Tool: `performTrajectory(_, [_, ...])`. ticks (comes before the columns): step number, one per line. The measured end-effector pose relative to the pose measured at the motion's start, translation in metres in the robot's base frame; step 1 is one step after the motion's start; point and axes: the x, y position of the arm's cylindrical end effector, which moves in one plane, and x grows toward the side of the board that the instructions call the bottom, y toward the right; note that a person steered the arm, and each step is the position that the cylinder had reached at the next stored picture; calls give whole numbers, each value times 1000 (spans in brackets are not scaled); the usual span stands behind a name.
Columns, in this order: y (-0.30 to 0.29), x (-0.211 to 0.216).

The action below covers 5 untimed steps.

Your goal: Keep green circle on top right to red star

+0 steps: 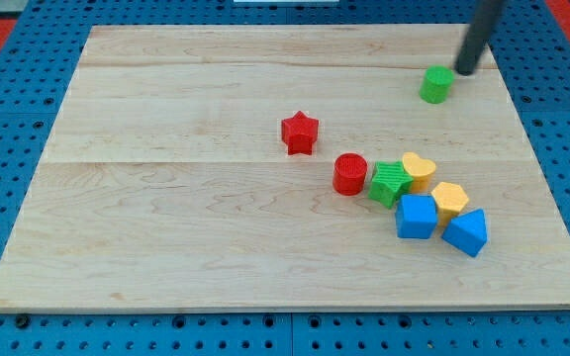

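Observation:
The green circle (436, 84) lies near the view's top right of the wooden board (166, 198). The red star (300, 133) lies near the board's middle, well to the left of and below the green circle. My tip (466, 70) is just to the upper right of the green circle, very close to it; I cannot tell if they touch.
A cluster lies at the lower right: a red circle (349, 174), a green star (390, 183), a yellow heart (419, 170), a yellow hexagon (450, 199), a blue cube (416, 217) and a blue triangular block (466, 232).

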Motion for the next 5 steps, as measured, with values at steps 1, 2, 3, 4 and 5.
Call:
performTrajectory(1, [-77, -5])
performTrajectory(2, [-15, -28])
performTrajectory(3, [51, 19])
performTrajectory(4, [31, 39])
performTrajectory(5, [-45, 34])
